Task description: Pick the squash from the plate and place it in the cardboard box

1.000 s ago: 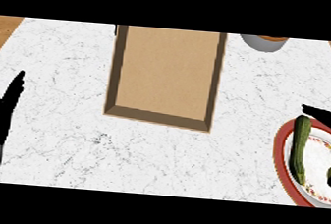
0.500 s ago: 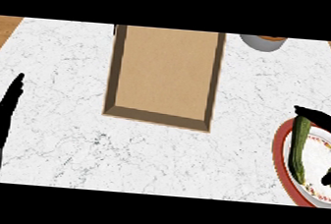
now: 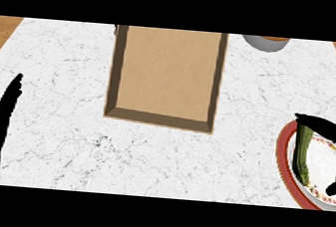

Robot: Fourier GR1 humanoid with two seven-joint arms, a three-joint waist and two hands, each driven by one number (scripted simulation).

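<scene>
Both fingers and thumb of right robot hand (image 3: 331, 129) still open at squash (image 3: 302, 155) on plate (image 3: 284, 159)

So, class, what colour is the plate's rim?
Red, on the plate in the head view, at the counter's right edge.

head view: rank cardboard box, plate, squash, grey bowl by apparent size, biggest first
1. cardboard box, by far the largest.
2. plate, cut off by the right edge, so only partly seen.
3. squash, a long thin green strip on the plate.
4. grey bowl, cropped at the top; its rank against the squash is unsure.
</scene>
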